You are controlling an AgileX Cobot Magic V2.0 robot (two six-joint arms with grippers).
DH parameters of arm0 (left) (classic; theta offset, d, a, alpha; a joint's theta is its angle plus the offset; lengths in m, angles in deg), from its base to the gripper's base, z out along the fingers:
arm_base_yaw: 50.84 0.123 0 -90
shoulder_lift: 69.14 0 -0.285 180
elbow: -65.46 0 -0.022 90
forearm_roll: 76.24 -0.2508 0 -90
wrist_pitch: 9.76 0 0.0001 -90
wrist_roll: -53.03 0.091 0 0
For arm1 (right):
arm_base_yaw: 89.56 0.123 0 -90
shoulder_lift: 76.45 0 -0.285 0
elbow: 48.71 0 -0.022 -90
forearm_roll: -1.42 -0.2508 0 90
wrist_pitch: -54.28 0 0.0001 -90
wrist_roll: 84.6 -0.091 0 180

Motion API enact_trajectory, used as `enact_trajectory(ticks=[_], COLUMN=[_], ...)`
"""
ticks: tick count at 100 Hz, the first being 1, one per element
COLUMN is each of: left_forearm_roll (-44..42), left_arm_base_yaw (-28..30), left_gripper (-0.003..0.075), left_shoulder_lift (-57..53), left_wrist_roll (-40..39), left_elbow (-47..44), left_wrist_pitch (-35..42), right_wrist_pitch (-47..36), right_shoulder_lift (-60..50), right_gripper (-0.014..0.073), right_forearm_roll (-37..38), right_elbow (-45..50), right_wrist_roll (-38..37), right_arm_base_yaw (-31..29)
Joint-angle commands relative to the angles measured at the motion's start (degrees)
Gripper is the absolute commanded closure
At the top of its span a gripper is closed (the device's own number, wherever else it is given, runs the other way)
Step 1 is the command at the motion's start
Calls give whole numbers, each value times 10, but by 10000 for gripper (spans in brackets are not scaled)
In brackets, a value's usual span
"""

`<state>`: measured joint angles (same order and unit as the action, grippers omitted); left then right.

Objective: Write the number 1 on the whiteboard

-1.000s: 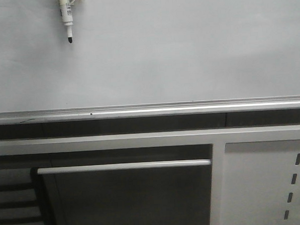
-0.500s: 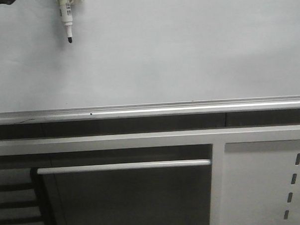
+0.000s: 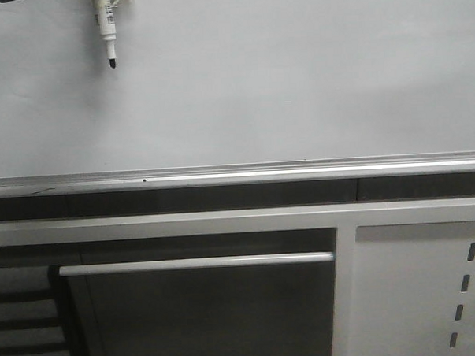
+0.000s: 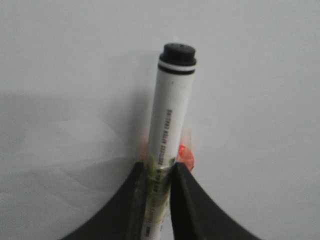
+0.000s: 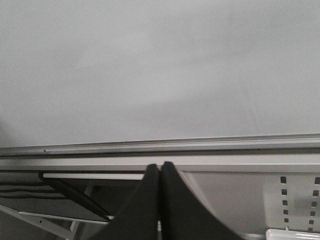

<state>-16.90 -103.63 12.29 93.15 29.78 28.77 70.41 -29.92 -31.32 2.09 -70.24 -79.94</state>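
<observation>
The whiteboard (image 3: 281, 89) fills the upper part of the front view, plain white, with its silver rail (image 3: 237, 176) along the lower edge. A white marker (image 3: 105, 26) with a black tip (image 3: 111, 64) hangs tip down at the board's top left; its body runs off the top edge. In the left wrist view my left gripper (image 4: 159, 172) is shut on the marker (image 4: 170, 120), whose black end points up along the whiteboard (image 4: 260, 75). My right gripper (image 5: 160, 167) is shut and empty, below the whiteboard (image 5: 160, 65). No number 1 stroke shows on the board.
Under the rail is a dark cabinet with a silver handle bar (image 3: 195, 263). A pale perforated panel (image 3: 432, 296) stands at the lower right. A dark rack with slats (image 3: 23, 313) is at the lower left.
A dark bit of the left arm showed at the top left corner half a second ago and is now almost out of view. The marker stays in about the same place.
</observation>
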Motion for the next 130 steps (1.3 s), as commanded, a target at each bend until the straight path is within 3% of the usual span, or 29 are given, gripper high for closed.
enact_trajectory(ticks=[1,16,31,38,78,93,111,130], left_forearm_roll=[-24,-24,-24,-24,-24,-11,30,126], left_arm_base_yaw=[2,2,2,2,-33,-52,-52,-53], left_gripper=[639,644,742,741,741,741,741,741], left_shoulder_lift=[-11,-11,-12,-14,-51,-47,-48,-66], left_wrist_roll=[-6,-6,-6,1,193,190,195,195], left_elbow=[18,18,18,18,18,18,16,6], left_wrist_pitch=[28,28,22,6,-171,-105,-91,2], right_wrist_pitch=[-35,-35,-35,-35,52,78,98,96], right_shoulder_lift=[2,2,2,2,4,20,32,30], right_gripper=[657,657,657,657,657,657,657,657], right_forearm_roll=[1,1,1,1,1,1,1,1], right_elbow=[-15,-15,-15,-15,-34,-68,-81,-82], right_wrist_roll=[5,5,5,5,35,60,60,60], right_arm_base_yaw=[0,0,0,0,0,0,0,0])
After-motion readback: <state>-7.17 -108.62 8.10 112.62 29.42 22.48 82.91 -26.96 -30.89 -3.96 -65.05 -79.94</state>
